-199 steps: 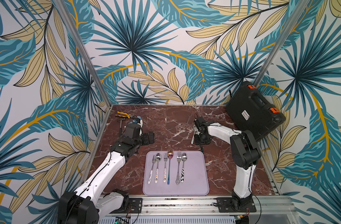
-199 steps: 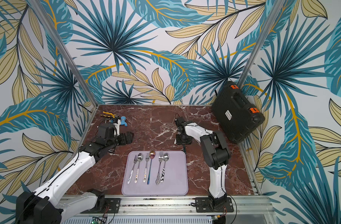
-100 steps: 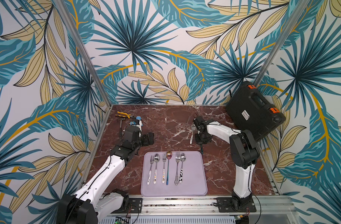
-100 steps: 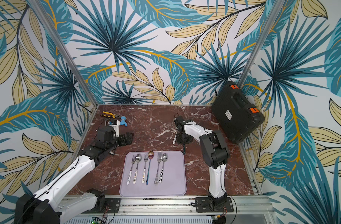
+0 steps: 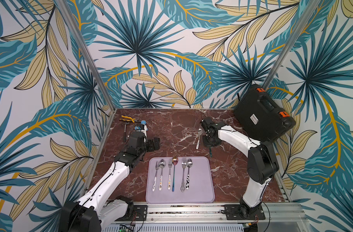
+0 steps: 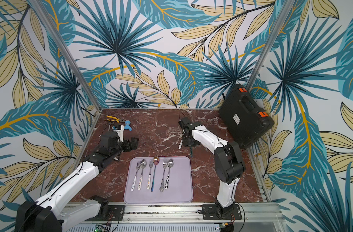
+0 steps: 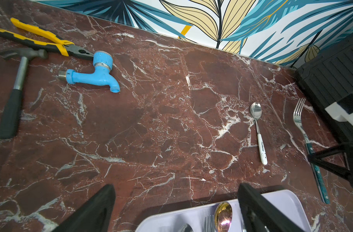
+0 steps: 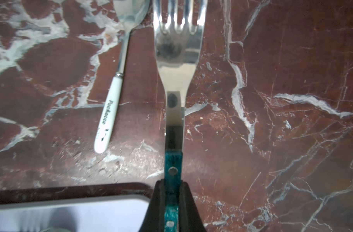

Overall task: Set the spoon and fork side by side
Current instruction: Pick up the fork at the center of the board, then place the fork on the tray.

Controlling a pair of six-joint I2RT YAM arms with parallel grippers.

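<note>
Cutlery in both top views: our right tool [image 5: 210, 143] is clenched on the fork [image 5: 211, 153], with the spoon [image 5: 198, 138] just beside it on the tabletop [image 5: 177, 128], behind the tray [image 5: 201, 192]. Left wrist: our left tool [image 7: 175, 188] gapes, empty. Right wrist: we see fork and spoon roughly parallel, not touching.

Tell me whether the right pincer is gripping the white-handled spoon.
No, the right pincer is shut on the teal-handled fork, while the spoon lies free beside it.

Teal-handled fork [image 8: 178, 60], white-handled spoon [image 8: 111, 109]
</note>
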